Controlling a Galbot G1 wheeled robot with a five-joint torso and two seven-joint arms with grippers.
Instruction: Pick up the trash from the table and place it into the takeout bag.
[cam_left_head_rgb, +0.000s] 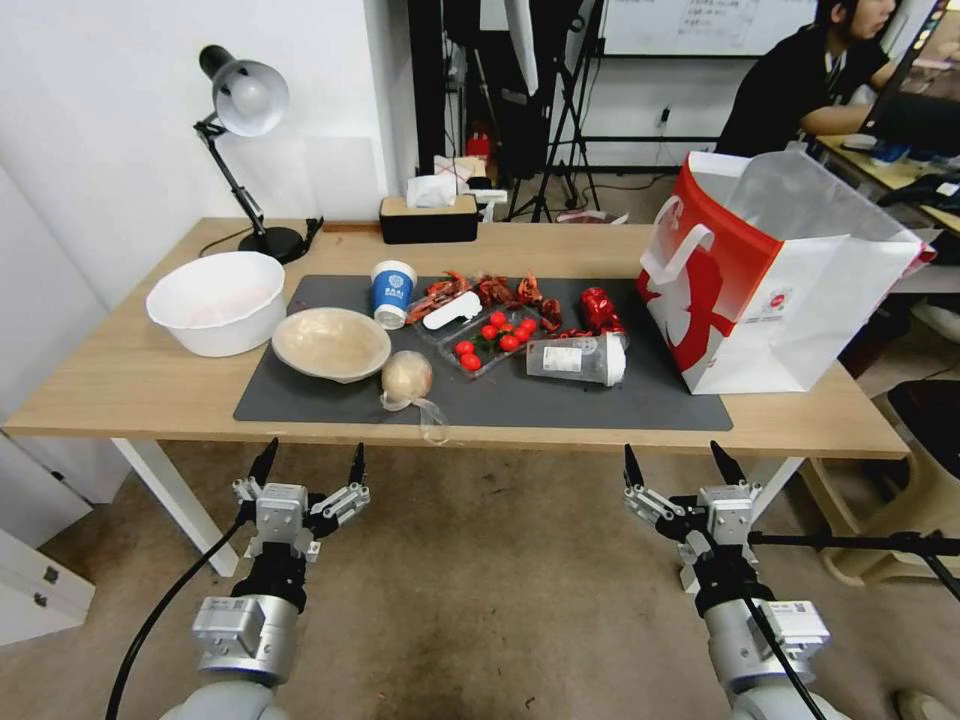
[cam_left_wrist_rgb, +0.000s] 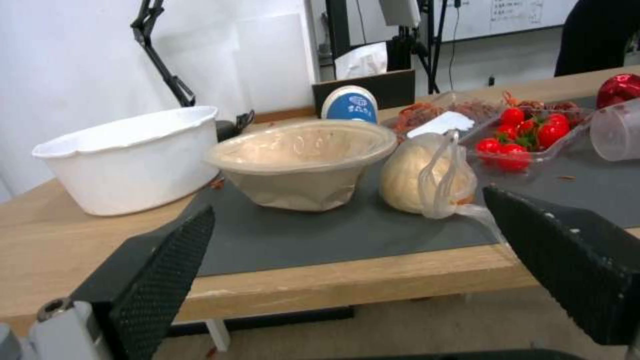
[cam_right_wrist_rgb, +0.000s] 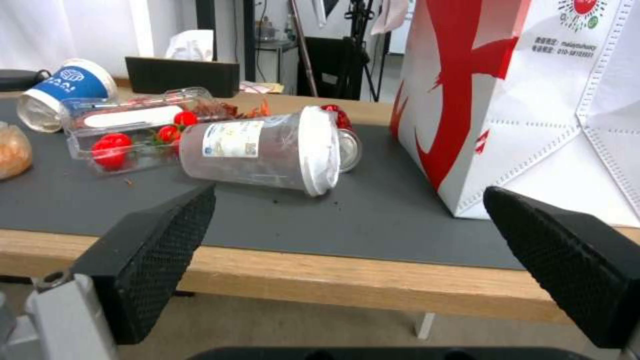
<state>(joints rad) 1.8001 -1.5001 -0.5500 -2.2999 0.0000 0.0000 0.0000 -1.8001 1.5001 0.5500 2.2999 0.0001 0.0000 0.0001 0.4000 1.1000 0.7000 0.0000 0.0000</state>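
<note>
On the table's (cam_left_head_rgb: 120, 385) dark mat lie a beige shallow bowl (cam_left_head_rgb: 331, 343) (cam_left_wrist_rgb: 301, 162), a clear-wrapped beige ball (cam_left_head_rgb: 406, 377) (cam_left_wrist_rgb: 427, 177), a blue-and-white paper cup (cam_left_head_rgb: 392, 293) (cam_left_wrist_rgb: 351, 104) (cam_right_wrist_rgb: 57, 92), a clear plastic cup with white lid on its side (cam_left_head_rgb: 578, 359) (cam_right_wrist_rgb: 263, 148) and a shiny red drink can. The red and white takeout bag (cam_left_head_rgb: 770, 275) (cam_right_wrist_rgb: 527, 100) stands open at the mat's right end. My left gripper (cam_left_head_rgb: 309, 466) (cam_left_wrist_rgb: 347, 255) and right gripper (cam_left_head_rgb: 682, 466) (cam_right_wrist_rgb: 347, 250) hang open in front of the table's front edge, holding nothing.
A white tub (cam_left_head_rgb: 218, 300) and a desk lamp (cam_left_head_rgb: 245, 150) stand at the table's left, a tissue box (cam_left_head_rgb: 430, 215) at the back. A clear tray of cherry tomatoes (cam_left_head_rgb: 490, 340) and red shell scraps (cam_left_head_rgb: 500, 292) lie mid-mat. A chair (cam_left_head_rgb: 900, 480) stands on the right.
</note>
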